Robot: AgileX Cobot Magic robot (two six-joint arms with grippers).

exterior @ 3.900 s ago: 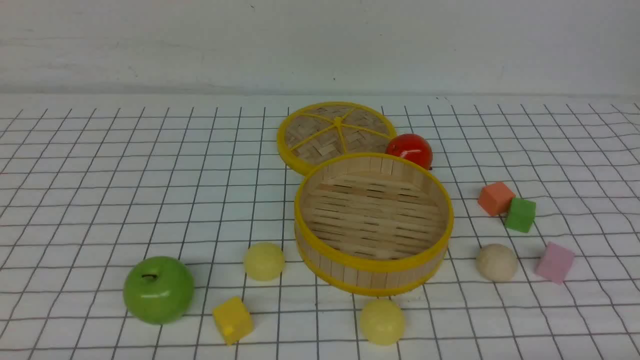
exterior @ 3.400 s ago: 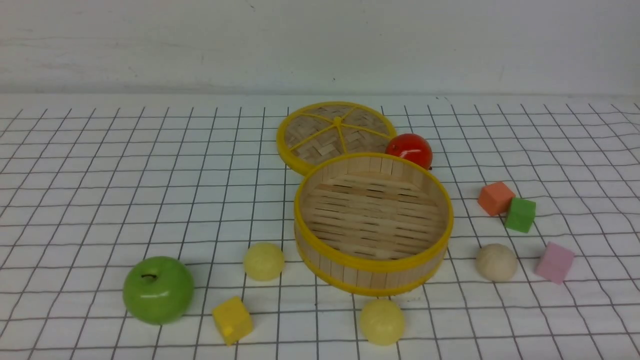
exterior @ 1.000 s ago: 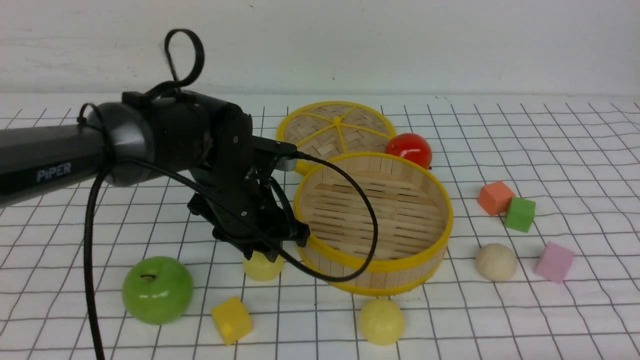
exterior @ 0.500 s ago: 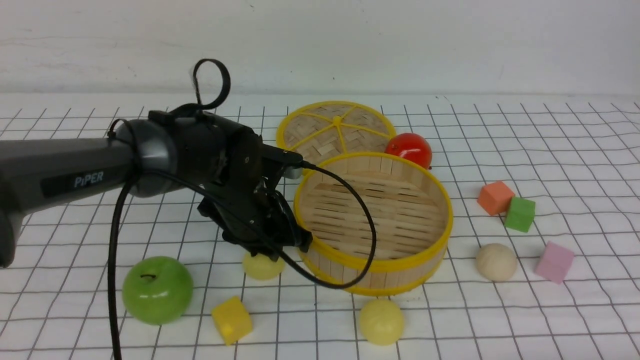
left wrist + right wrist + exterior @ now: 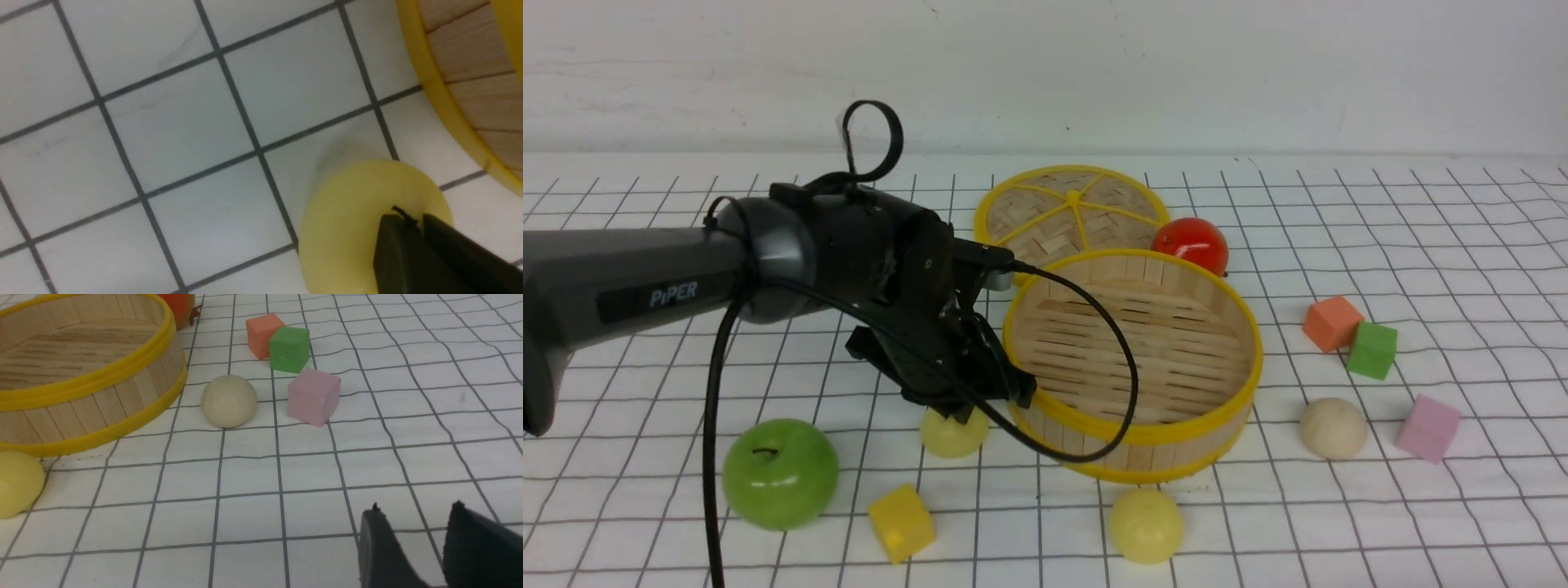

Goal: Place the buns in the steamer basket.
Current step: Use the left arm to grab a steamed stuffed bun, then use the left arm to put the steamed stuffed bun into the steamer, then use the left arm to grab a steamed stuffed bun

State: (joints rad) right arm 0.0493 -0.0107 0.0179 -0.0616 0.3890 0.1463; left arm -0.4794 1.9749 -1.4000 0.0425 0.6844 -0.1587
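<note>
The steamer basket (image 5: 1094, 447) stands at the table's middle with nothing in it. One pale yellow bun (image 5: 949, 438) lies at its left front, a second (image 5: 1146, 527) in front of it, and a cream-beige bun (image 5: 1332, 428) to its right. My left gripper (image 5: 964, 413) hangs just over the left bun. In the left wrist view its jaws (image 5: 414, 218) are shut, tips over the bun (image 5: 347, 228), beside the basket wall (image 5: 470, 61). My right gripper (image 5: 416, 508) is open and empty, low over the cloth, short of the cream bun (image 5: 229, 401).
A green apple (image 5: 780, 474) and a yellow cube (image 5: 901, 523) lie at the front left. The woven lid (image 5: 1072, 214) and a red fruit (image 5: 1191, 243) sit behind the basket. Orange (image 5: 1332, 323), green (image 5: 1372, 349) and pink (image 5: 1427, 428) cubes lie to the right.
My left arm has come in from the left and lowered over the left yellow bun, then edged slightly right. Buns, basket and cubes have not moved.
</note>
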